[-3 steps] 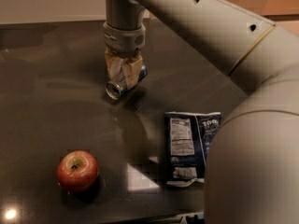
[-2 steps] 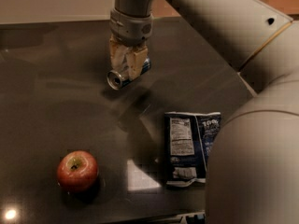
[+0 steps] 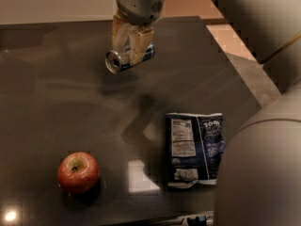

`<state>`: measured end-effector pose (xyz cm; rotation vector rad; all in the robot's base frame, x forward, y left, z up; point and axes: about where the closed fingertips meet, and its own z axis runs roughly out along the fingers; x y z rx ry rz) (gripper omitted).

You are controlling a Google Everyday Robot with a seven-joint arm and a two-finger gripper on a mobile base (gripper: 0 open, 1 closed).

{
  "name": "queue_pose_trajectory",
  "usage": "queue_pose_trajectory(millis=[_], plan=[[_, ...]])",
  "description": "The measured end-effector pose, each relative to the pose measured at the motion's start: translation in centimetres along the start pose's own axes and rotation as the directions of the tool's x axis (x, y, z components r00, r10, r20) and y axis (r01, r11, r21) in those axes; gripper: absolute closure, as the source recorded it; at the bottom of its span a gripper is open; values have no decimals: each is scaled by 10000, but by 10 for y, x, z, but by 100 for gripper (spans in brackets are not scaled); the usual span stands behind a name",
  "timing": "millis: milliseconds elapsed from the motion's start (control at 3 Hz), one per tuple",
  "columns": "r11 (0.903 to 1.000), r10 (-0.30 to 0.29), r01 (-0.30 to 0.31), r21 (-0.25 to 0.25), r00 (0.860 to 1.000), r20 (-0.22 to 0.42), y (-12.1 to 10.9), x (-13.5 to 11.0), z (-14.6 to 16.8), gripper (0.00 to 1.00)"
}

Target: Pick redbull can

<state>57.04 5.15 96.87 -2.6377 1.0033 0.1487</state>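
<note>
Now, fingers (image 3: 140,42): two pale tan pads point down from the top of the view. They are closed across the redbull can (image 3: 115,61), one pad on each side of its body, with no gap visible between pads and metal.
redbull can: it is gripped between the fingers and lies crosswise to them. Its round silver end sticks out to the left of the fingers and faces the camera. A strip of its blue body shows on their right side.
can and worktop: the can seems to hang clear of the surface, with a dim dark reflection directly beneath the fingers.
wrist (image 3: 138,1): a grey rounded housing sits directly above the fingers and is cut off by the top edge of the view.
arm (image 3: 263,173): broad beige links fill the right side, well to the right of the fingers.
worktop (image 3: 51,102): dark and glossy, it spreads out below the fingers on every side.
apple (image 3: 78,172): red, with its stem hollow up, it rests on the worktop well below and to the left of the fingers, apart from the bag.
chip bag (image 3: 195,147): dark blue and crinkled, it lies flat with a white label panel up, well below and to the right of the fingers. The arm covers its right edge.
bright patch (image 3: 141,175): a pale square of reflected light lies on the worktop between apple and chip bag, far below the fingers.
floor (image 3: 230,36): a pale tan floor shows past the worktop's far right edge, to the right of the fingers.
</note>
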Motion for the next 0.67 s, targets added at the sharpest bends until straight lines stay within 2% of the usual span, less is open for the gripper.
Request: queue_pose_trajectory(millis=[333,667], plan=[[9976,172,-184,667,9997,186,-2,-6,-19,100],[9953,167,-182,953,9997,162,-10,-5,-18,100]])
